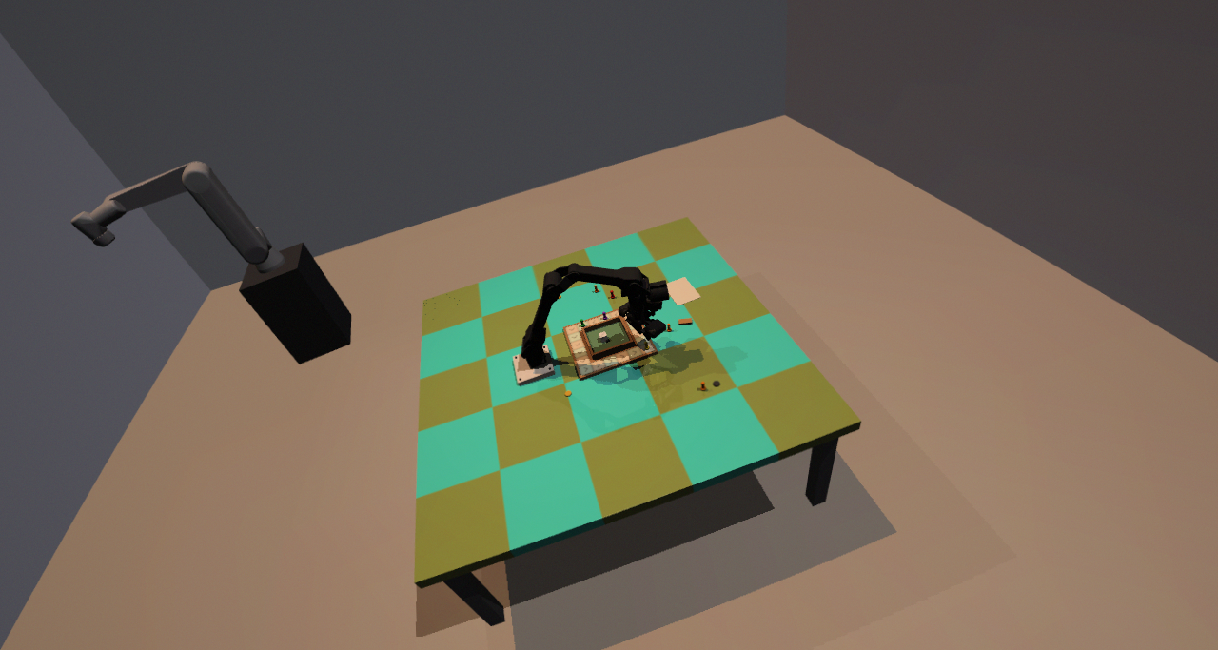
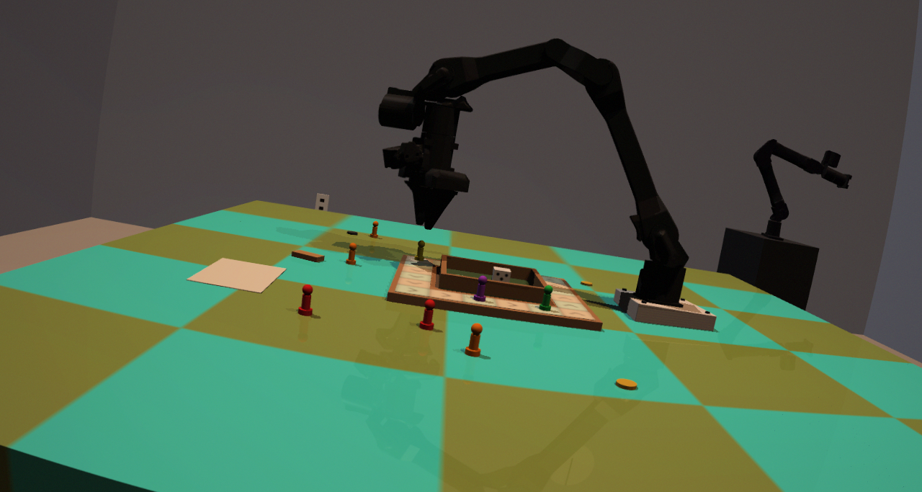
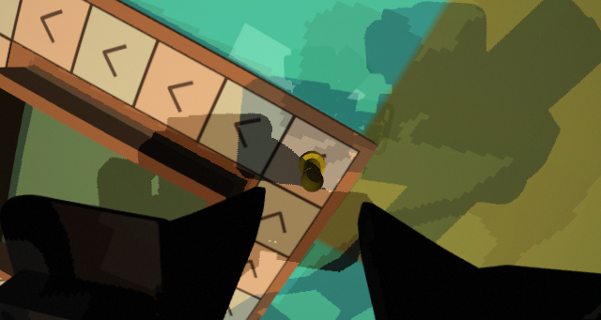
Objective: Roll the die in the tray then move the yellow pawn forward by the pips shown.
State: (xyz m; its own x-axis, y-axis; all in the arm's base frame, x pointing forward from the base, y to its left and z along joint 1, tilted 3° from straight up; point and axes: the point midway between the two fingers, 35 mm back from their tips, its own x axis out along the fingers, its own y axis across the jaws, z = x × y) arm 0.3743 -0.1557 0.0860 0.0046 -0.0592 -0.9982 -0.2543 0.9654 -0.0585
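The yellow pawn (image 2: pixel 421 251) (image 3: pixel 312 170) stands upright in shadow on a corner square of the arrow board (image 2: pixel 412 301) (image 3: pixel 188 47). My gripper (image 2: pixel 426 225) (image 3: pixel 312 205) points down above the pawn, partly open and empty, with a gap between its tips and the pawn's head in the exterior view. In the wrist view the pawn appears just beyond the gap between the fingertips. The white die (image 1: pixel 602 336) (image 2: pixel 501 274) lies inside the walled tray (image 2: pixel 461 281) (image 3: pixel 94 133). A side with three pips faces the exterior view; its top cannot be read.
A purple pawn (image 2: pixel 480 290) and a green pawn (image 2: pixel 547 297) stand on the board's near side in the exterior view. Around the board are red pawns (image 2: pixel 306 300) (image 2: pixel 427 315), orange pawns (image 2: pixel 474 341) (image 2: pixel 351 254), a brown block (image 2: pixel 307 256) and a pale square (image 2: pixel 237 275).
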